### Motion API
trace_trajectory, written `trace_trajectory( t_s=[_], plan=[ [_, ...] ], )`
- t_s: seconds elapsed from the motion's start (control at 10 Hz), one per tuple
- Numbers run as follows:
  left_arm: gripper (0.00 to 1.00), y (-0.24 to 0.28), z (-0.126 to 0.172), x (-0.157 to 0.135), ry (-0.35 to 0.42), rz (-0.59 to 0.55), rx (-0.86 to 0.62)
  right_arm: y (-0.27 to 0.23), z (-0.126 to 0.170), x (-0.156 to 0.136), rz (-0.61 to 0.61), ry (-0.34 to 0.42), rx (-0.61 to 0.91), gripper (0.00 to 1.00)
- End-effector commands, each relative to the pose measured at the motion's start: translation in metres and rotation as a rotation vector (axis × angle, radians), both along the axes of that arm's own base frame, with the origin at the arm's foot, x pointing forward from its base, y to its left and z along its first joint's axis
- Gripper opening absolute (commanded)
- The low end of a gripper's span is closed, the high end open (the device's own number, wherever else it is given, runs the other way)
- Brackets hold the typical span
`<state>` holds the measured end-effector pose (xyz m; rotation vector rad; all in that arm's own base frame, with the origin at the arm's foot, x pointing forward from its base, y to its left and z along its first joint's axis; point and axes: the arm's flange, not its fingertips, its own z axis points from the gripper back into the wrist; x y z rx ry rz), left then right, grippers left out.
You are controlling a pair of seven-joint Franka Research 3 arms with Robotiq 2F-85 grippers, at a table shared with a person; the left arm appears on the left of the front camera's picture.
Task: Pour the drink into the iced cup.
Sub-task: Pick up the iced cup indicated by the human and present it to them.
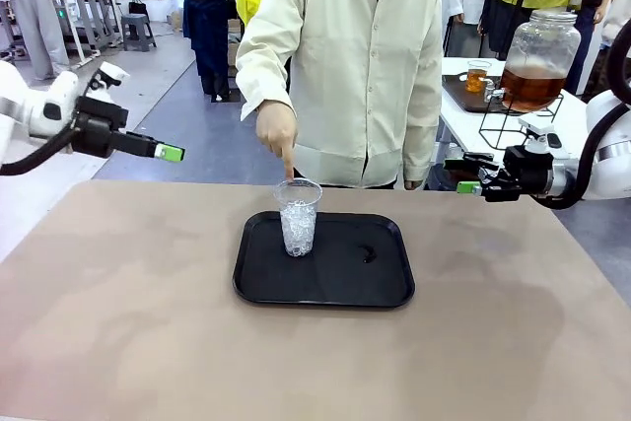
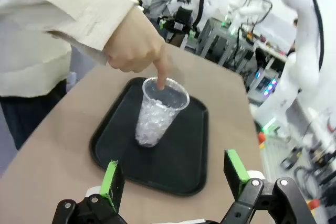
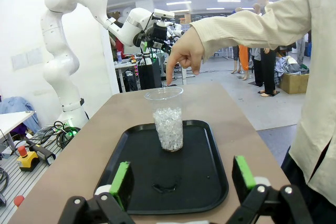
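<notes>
A clear plastic iced cup point(image 1: 298, 217) point(image 2: 159, 111) point(image 3: 169, 119) stands upright on the left half of a black tray point(image 1: 345, 278) point(image 2: 181, 153) point(image 3: 199, 182). A person's hand point(image 1: 277, 131) point(image 2: 137, 45) point(image 3: 185, 51) points an index finger down at the cup's rim. The drink point(image 1: 532, 86), amber-brown, fills the lower part of a lidded glass dispenser jar on a side table at the far right. My left gripper point(image 1: 172, 153) point(image 2: 176, 177) hovers open, left of the tray. My right gripper point(image 1: 467, 187) point(image 3: 184, 179) hovers open on the tray's right. Neither holds anything.
The tan table point(image 1: 118, 342) has free room all around the tray. A small dark mark point(image 1: 368, 255) lies on the tray's right half. A small glass of amber liquid point(image 1: 477, 75) sits beside the jar. The person stands at the far edge.
</notes>
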<state>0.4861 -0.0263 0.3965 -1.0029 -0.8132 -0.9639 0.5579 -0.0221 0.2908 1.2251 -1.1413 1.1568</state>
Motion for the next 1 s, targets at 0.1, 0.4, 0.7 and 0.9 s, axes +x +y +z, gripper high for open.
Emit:
trace_trajectory(
  t_s=[0.1,0.4,0.7,0.9],
  plan=[
    [1.0,-0.01,-0.024,0.008,-0.245,0.034,0.053,0.001,0.002,0.0,0.002,0.002,-0.001,1.0],
    [1.0,-0.019,-0.037,0.018,-0.279,-0.027,0.013,0.001,0.002,0.0,0.002,0.002,-0.001,1.0],
    [1.0,-0.009,-0.027,0.015,-0.264,0.02,0.065,0.001,0.002,0.0,0.002,0.002,-0.001,1.0],
    [1.0,-0.009,-0.027,0.015,-0.264,0.02,0.065,0.001,0.002,0.0,0.002,0.002,-0.001,1.0]
  ],
)
